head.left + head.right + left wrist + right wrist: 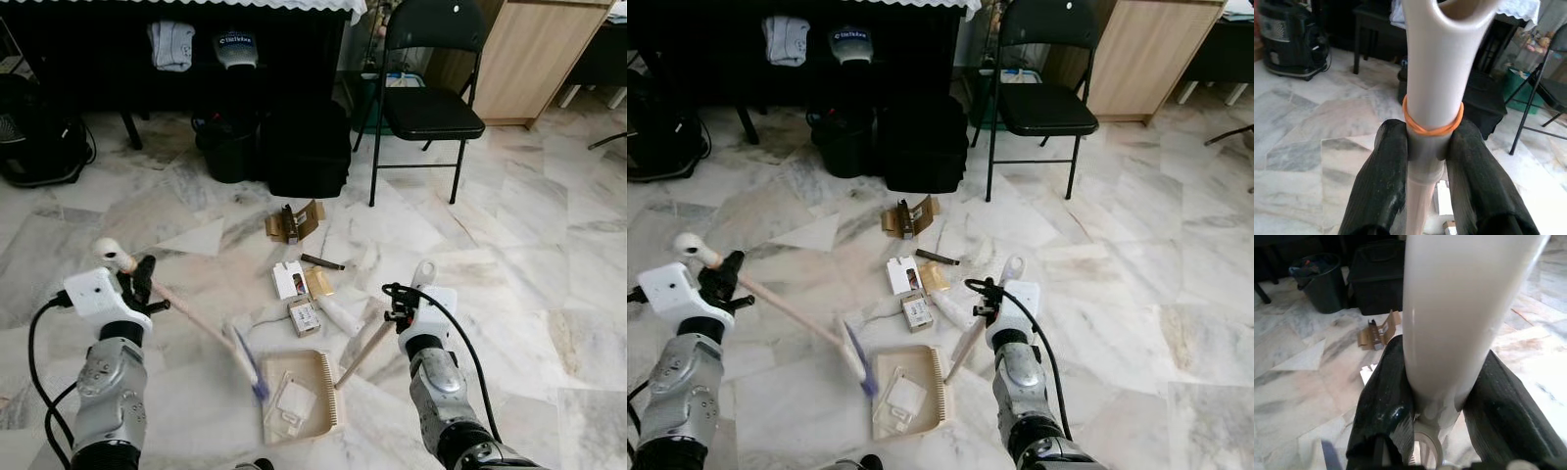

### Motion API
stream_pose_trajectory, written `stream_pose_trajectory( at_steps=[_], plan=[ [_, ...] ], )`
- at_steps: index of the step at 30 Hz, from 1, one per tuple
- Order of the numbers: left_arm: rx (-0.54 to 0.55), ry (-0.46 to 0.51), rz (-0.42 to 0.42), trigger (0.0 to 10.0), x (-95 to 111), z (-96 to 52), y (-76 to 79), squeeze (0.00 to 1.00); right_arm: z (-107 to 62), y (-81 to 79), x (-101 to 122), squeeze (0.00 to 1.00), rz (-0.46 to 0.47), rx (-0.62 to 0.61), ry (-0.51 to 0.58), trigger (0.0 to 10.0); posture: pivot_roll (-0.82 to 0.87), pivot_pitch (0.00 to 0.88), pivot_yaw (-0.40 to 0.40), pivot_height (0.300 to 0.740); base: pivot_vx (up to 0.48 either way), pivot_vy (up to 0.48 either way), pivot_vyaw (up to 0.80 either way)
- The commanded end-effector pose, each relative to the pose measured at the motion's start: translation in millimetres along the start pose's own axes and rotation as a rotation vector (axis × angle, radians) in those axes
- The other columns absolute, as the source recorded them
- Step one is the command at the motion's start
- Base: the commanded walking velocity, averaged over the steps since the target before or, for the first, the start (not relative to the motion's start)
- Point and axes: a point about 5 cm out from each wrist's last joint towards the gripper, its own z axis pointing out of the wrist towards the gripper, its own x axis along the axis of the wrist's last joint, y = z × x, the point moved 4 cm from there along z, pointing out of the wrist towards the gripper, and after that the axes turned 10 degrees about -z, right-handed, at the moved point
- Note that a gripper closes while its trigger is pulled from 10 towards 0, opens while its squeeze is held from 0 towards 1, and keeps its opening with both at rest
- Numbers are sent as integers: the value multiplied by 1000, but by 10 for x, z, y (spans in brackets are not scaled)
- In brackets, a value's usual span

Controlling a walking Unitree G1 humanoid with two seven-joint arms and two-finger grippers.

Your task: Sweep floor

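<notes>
marble floor [549, 245] in pale grey and white, glossy and veined, runs under everything, and the litter to be swept lies on it between the two arms. the left gripper [1426, 147] has its two black fingers [1382, 171] pinching the cream broom handle [186, 315] just below an orange rubber band, near the rounded top end, likely so the long shaft can swing like a lever while the bristle end stays low. that handle slants down across the floor to a pale brush head [245, 360] with a blue strip, which sits just beside the open mouth of the dustpan [318, 392]. the right gripper [1436, 396] has its fingers [1382, 401] clamped on either side of the smooth white dustpan handle [364, 351], which looks to hold the pan flat with its mouth towards the brush. the pan is beige plastic, squarish, with a comb of teeth along one edge, and already holds a clear flat plastic piece [290, 399]. beyond its far side lie small cardboard boxes [303, 315], a white carton [287, 282], a white tube, a dark pen-like stick [321, 261] and a torn brown cardboard packet [294, 221]. further back stand a black folding chair [428, 103], a black bag [307, 147] and a dark bin [227, 147].
</notes>
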Motion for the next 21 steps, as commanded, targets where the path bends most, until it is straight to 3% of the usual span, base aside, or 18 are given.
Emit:
stream_pose_trajectory(
  at_steps=[1, 6, 12, 18, 21],
  plan=[
    [-7, 30, 16, 10000, 38, 4, 33, 0, 16, 67, 34, 0, 29, -21, 12, 10000, 130, 106, -77, 740, 0, 0, 0],
    [22, 56, 103, 10000, 41, -7, 11, 0, 12, 83, 11, 0, 87, -24, 1, 10000, 128, 110, -76, 740, 0, 0, 0],
    [34, 69, 122, 10000, 23, -15, 24, 0, 22, -85, 148, 0, 73, 63, 82, 10000, 127, 115, -75, 740, 0, 0, 0],
    [63, 99, 156, 10000, 43, -10, 22, 0, 26, -122, 177, 0, 96, 79, 96, 10000, 125, 117, -75, 740, 0, 0, 0],
    [61, 93, 231, 10000, 32, 2, 21, 0, 22, -113, 178, 0, 102, 79, 101, 10000, 123, 118, -75, 740, 0, 0, 0]
  ],
)
